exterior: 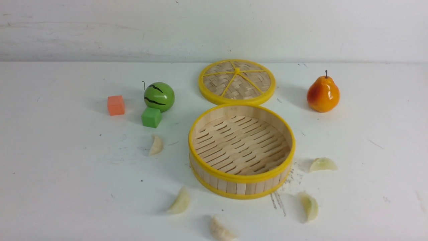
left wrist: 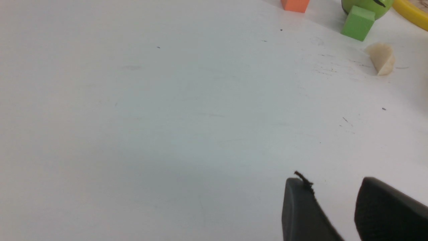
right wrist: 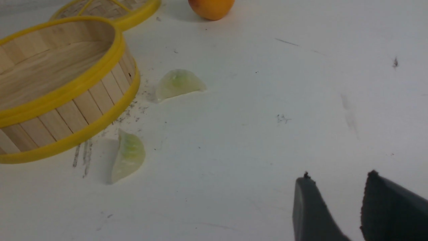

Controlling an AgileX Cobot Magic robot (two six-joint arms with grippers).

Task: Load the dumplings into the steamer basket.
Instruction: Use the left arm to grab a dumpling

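The steamer basket [exterior: 241, 177] stands empty in the middle of the table and also shows in the right wrist view [right wrist: 67, 90]. Several dumplings lie around it on the table: one to its left [exterior: 155, 145], two in front [exterior: 180, 201] [exterior: 220, 230], two to its right [exterior: 322, 164] [exterior: 309, 206]. The right wrist view shows the two right ones [right wrist: 177, 83] [right wrist: 128, 155]; the left wrist view shows the left one [left wrist: 381, 58]. My left gripper [left wrist: 331, 184] and right gripper [right wrist: 337, 179] are open and empty over bare table, out of the front view.
The flat woven lid [exterior: 237, 81] lies behind the basket. A green toy melon [exterior: 159, 96], a green cube [exterior: 151, 117] and an orange cube [exterior: 116, 105] sit at the back left. An orange pear [exterior: 323, 93] stands at the back right. A white wall bounds the far edge.
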